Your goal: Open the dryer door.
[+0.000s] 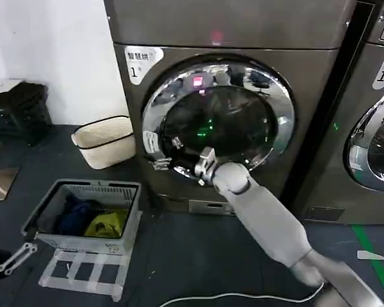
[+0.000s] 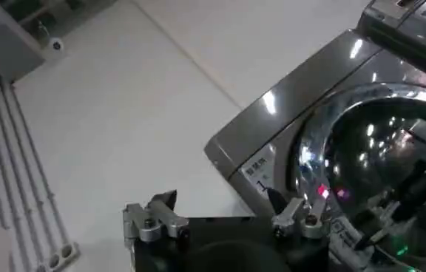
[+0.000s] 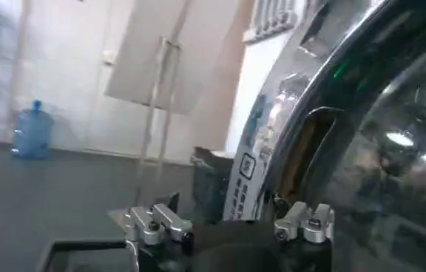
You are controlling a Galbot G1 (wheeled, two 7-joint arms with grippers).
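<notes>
At the lower left edge of the large round dryer door (image 1: 217, 118), with its wide shiny chrome ring and dark glass porthole, you have the right hand (image 1: 203, 167) pressed up against the ring, just beside the small white sticker (image 1: 150, 141). From the right wrist view the right hand (image 3: 231, 222) has its two metal fingers spread apart with nothing gripped between them, one finger (image 3: 307, 222) sitting close to the chrome ring where a narrow slot shows beside the dark glass. The door lies flat against the brushed grey metal front of the dryer (image 1: 243, 29). Your left hand (image 2: 228, 218) hangs off to the side of the machine with its fingers wide apart and empty, the door (image 2: 376, 155) ahead of it. On the dark floor (image 1: 198, 256) to the left stands a grey plastic slatted basket (image 1: 83, 214) holding blue and yellow cloth, and behind it lies a cream woven bag (image 1: 105, 141).
</notes>
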